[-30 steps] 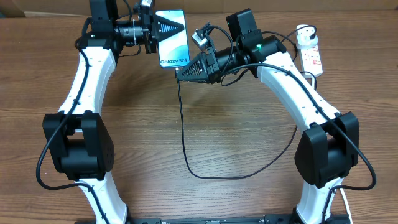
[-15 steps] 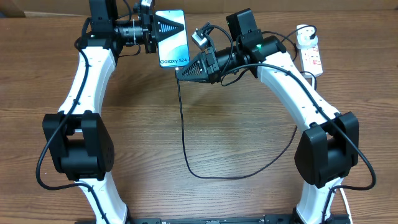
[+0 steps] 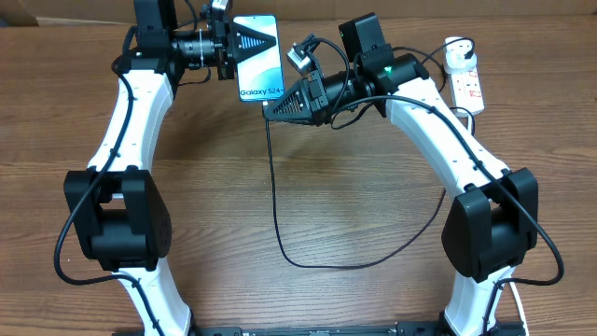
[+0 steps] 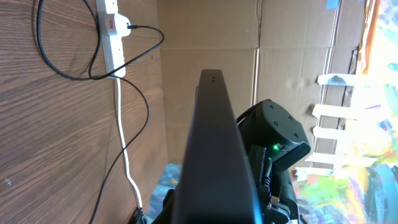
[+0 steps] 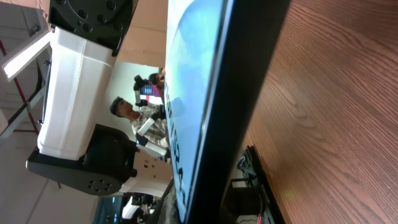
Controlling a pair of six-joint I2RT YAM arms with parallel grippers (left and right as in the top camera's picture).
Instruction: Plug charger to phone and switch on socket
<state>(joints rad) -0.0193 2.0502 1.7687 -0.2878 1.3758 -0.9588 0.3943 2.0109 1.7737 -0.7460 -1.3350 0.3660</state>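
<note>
My left end effector (image 3: 250, 41) is closed on the upper part of the Galaxy S24+ phone (image 3: 263, 73), which is held roughly upright in the air. My right end effector (image 3: 273, 108) is closed too. Its tip sits against the phone's bottom edge and the charger cable (image 3: 276, 205) trails out beneath it, so I judge it is pinching the connector, which is hidden. The phone is rigid, glassy and slick, so I would hold it by the edges, never the screen. The cable is light and limp; only the stiff connector body gives any steering, so that is the place to grip, square to the port. The power strip (image 3: 469, 89) lies well off behind the right end effector, and its small red switches will want a firm fingertip press.
</note>
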